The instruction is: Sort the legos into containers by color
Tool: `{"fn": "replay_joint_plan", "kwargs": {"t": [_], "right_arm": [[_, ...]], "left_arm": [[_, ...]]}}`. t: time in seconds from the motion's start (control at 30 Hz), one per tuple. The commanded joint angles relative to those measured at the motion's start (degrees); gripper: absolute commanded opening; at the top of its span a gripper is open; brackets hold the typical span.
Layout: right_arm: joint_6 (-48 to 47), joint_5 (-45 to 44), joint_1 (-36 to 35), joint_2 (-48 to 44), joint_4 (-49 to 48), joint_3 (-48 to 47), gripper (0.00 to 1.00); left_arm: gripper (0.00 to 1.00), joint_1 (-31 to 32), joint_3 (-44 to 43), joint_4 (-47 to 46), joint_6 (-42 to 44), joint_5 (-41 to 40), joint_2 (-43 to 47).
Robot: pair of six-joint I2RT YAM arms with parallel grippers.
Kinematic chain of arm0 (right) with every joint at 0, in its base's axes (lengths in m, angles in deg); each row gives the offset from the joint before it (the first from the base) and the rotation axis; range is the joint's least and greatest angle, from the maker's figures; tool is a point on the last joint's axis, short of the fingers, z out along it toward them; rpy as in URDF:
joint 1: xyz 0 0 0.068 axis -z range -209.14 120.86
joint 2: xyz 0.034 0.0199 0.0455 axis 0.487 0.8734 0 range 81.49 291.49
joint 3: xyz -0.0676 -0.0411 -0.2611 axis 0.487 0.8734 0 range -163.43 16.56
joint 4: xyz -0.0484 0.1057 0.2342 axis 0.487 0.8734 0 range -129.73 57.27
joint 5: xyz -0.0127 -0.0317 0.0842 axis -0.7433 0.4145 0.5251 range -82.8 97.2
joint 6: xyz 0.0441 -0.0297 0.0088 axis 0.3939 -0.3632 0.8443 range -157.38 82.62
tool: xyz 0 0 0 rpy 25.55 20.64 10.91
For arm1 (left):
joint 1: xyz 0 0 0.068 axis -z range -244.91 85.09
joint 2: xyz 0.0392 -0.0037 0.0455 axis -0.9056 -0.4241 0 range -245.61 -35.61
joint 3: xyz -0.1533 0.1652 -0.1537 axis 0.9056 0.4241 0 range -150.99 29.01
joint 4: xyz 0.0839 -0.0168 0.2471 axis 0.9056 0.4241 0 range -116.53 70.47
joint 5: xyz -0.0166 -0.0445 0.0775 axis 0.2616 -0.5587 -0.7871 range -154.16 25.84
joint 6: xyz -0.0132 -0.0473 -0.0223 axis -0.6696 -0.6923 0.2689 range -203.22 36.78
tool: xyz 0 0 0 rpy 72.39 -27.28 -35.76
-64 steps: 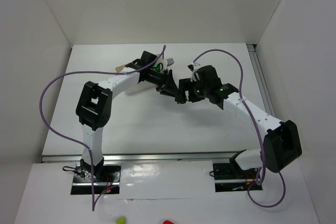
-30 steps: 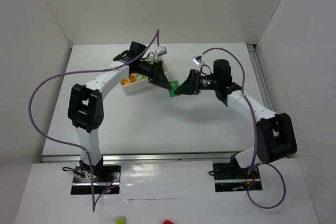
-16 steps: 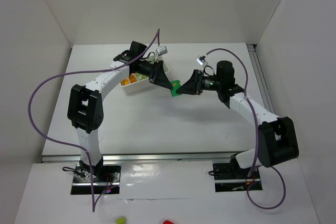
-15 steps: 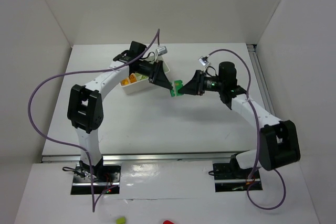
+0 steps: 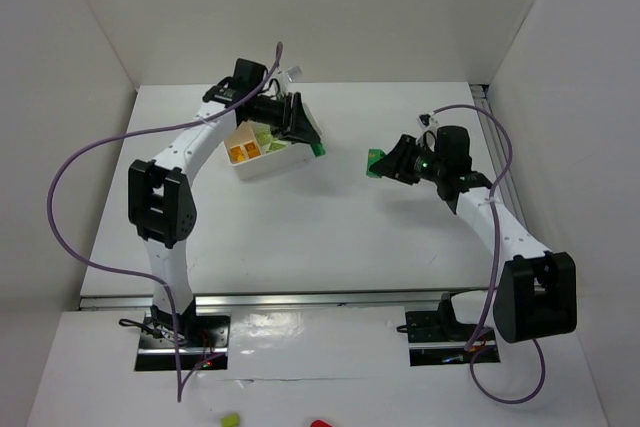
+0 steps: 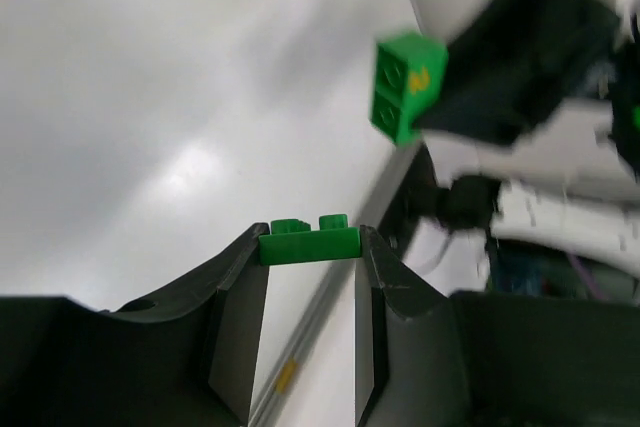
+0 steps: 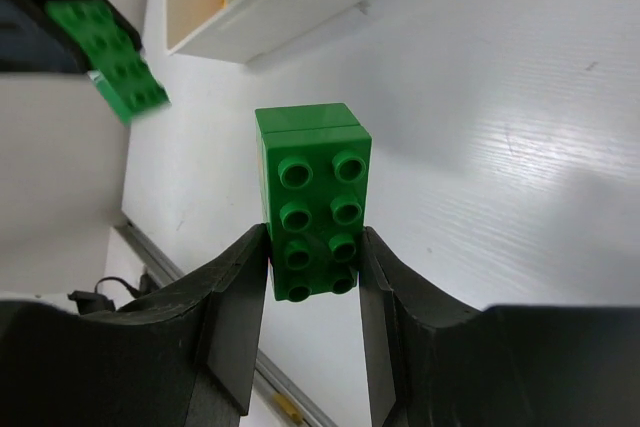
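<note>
Each gripper clamps a green brick.
The left gripper (image 6: 310, 265) holds a flat brick (image 6: 308, 244) at the right end of the tray (image 5: 272, 163), near the desk's (image 5: 300, 237) far edge; the right gripper (image 7: 312, 252) holds a thick brick (image 7: 310, 172), well apart.

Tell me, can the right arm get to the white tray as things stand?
Probably only partly: bare table lies between the right gripper and the tray, but the left gripper hangs over its nearest end.
</note>
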State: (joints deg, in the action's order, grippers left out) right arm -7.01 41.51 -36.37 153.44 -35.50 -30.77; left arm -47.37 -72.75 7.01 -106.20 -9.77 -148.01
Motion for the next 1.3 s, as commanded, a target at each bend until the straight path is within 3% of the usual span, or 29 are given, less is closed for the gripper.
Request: {"fn": "replay_joint_plan", "kwargs": {"t": [0.0,0.17,0.33,0.37,0.4,0.5,0.6,0.7,0.77,0.83,0.9,0.93,1.03,1.27], "right_arm": [[-3.3,-3.9,-0.3,-1.1,4.0,-2.7,0.04],[-5.1,-5.9,-0.3,-0.6,6.3,-3.9,0.04],[-5.7,-6.4,-0.3,0.5,6.3,-4.5,0.04],[-5.7,-6.4,-0.3,0.5,5.8,-4.5,0.04],[-5.7,-5.9,-0.3,1.1,5.8,-4.5,0.04],[-5.7,-5.9,-0.3,1.7,5.8,-5.1,0.04],[-5.7,-5.4,-0.3,1.7,5.8,-5.1,0.04],[-5.7,-3.0,-0.3,2.3,5.3,-5.1,0.04],[-6.3,-0.7,-0.3,2.9,4.1,-5.1,0.04],[-7.0,3.7,-0.3,2.9,3.5,-5.8,0.04],[-7.0,8.5,-0.3,2.9,2.5,-5.8,0.04],[-7.0,10.4,-0.3,3.4,1.0,-5.8,0.04],[-7.5,16.1,-0.3,4.4,0.1,-6.3,0.04],[-7.5,23.2,-0.3,5.7,-0.7,-8.9,0.04]], "left_arm": [[0.00,-1.3,-10.9,5.7,-5.5,-23.5,-4.6],[0.00,-1.3,-22.5,11.2,-7.9,-37.6,-12.2],[0.00,-1.3,-30.6,11.8,-8.4,-42.4,-18.9],[0.33,-1.3,-31.4,11.8,-8.4,-42.4,-21.0],[0.52,-1.3,-32.4,11.8,-7.5,-41.9,-22.1],[0.85,-1.8,-36.2,11.8,-5.5,-39.4,-24.4],[1.00,-1.8,-35.7,10.7,-4.3,-36.1,-23.0],[0.98,-1.8,-33.6,10.7,-2.4,-31.9,-20.1],[0.90,-1.8,-29.7,9.6,-1.4,-27.3,-15.3],[0.90,-1.8,-22.2,5.3,-0.8,-16.1,-11.1],[0.97,-1.8,-16.5,0.4,-0.8,-5.9,-6.3],[0.97,-1.8,-11.4,-6.0,-3.8,6.0,-5.5],[0.99,1.2,-6.3,-14.4,-7.7,17.9,-4.3],[0.96,5.6,-3.6,-17.5,-6.9,20.3,-5.5]]}}
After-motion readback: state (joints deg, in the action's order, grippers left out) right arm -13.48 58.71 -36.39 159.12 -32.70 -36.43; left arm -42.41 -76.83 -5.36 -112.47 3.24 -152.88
